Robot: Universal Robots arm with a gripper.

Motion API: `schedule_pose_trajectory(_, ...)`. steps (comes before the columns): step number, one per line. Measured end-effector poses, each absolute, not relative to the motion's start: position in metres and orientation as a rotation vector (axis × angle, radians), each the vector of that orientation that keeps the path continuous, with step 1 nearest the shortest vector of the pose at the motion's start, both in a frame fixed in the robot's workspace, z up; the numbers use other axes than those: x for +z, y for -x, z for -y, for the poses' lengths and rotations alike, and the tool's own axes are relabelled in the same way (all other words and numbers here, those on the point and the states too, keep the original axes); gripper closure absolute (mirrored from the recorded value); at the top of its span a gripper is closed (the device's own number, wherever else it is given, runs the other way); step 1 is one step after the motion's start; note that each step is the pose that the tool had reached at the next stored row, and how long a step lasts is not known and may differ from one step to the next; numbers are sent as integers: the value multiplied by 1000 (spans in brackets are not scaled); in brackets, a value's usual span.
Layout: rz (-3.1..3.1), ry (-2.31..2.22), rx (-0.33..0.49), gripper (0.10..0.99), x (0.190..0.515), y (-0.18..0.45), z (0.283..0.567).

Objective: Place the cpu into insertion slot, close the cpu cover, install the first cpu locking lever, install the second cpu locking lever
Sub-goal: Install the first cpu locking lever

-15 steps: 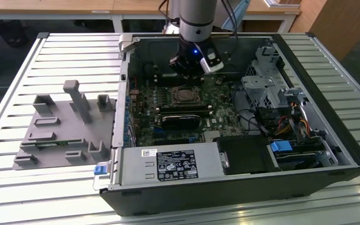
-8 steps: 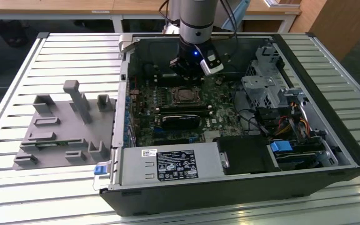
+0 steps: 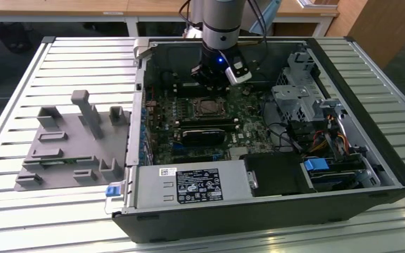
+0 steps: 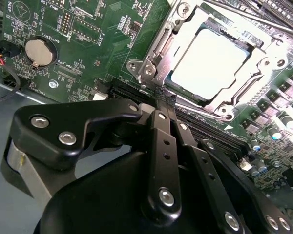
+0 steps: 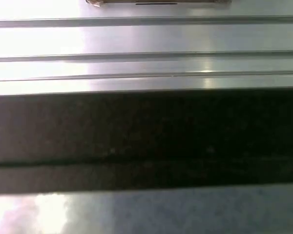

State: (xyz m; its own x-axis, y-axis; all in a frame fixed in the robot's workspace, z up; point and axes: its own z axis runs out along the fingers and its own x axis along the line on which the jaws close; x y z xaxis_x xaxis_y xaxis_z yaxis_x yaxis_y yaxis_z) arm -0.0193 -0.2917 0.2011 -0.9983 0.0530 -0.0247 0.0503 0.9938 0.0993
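The cpu (image 4: 210, 63), a pale silvery square, lies in the insertion slot (image 3: 206, 107) on the green board. The cpu cover (image 4: 256, 80), a silvery frame, lies flat over the chip's edges. A thin metal lever (image 4: 156, 48) runs along one side of the socket. My gripper (image 4: 164, 97) has its black fingers (image 4: 158, 146) drawn together to one tip, shut with nothing seen between them, right at the socket's edge beside a corner of the cover. In the exterior view the gripper (image 3: 212, 80) hangs just behind the socket, inside the open computer case.
A long black slot (image 4: 136, 92) lies under the fingertips; a coin battery (image 4: 38, 52) sits off to the side. The black fan card (image 3: 202, 136), power supply (image 3: 188, 184) and drive cage (image 3: 297, 100) crowd the case. A grey fixture (image 3: 69, 142) lies on the slatted table.
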Motion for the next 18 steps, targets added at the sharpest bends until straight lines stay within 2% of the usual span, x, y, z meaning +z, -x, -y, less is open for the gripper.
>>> schedule_pose_trajectory(18, -3110, -80, 135, 980, 201, 19, 291)
